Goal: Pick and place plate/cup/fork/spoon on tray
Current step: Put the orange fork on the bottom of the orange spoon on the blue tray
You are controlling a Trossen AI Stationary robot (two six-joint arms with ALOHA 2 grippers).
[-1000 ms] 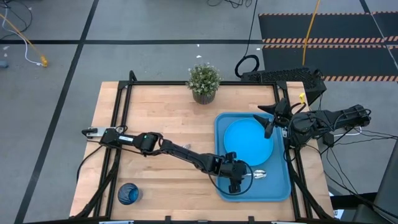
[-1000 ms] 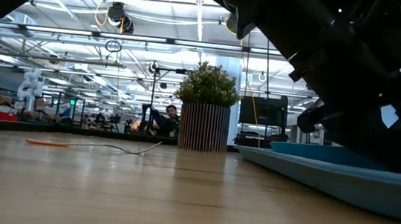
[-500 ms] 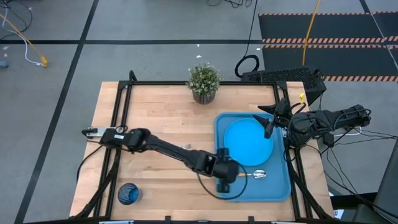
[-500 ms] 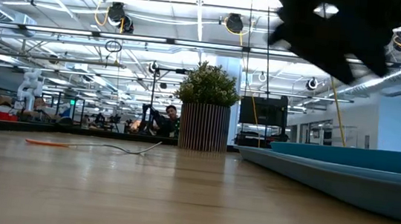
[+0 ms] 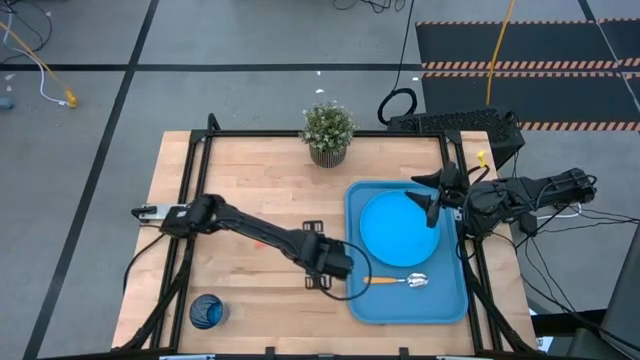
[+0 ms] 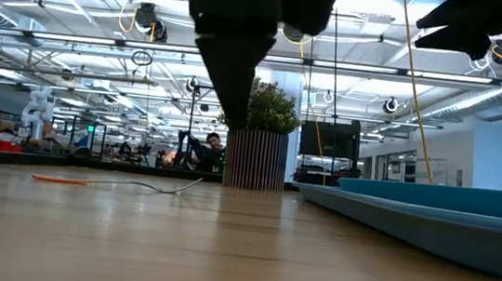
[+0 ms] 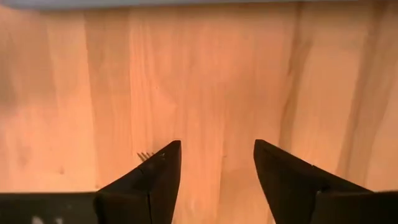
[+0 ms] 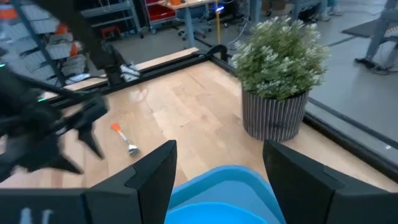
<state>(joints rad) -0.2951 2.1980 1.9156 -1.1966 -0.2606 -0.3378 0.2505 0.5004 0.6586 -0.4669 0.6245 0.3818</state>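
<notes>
The left end effector [image 5: 322, 266] hangs over bare bench [image 5: 260, 195] just beside the tray's [image 5: 457, 300] near-left edge, its fingers [image 7: 155, 180] spread apart and holding nothing; in its wrist view only the tips of the fork's [image 7: 144, 155] tines peek out beside one finger. A second ago it was over the tray, down by the spoon [image 5: 400, 281], and it has since pulled back off the tray toward the left. The spoon now lies alone on the tray's front part, bowl to the right. The cup [image 5: 206, 311] sits at the bench's near-left corner, well apart from everything. Farther back, the plate [image 5: 399, 228] lies flat in the tray. The right end effector [image 5: 432, 196] waits above the plate's far-right edge, fingers [image 8: 152, 177] apart and empty, where it was before. At the far edge stands the potted plant [image 5: 328, 131].
</notes>
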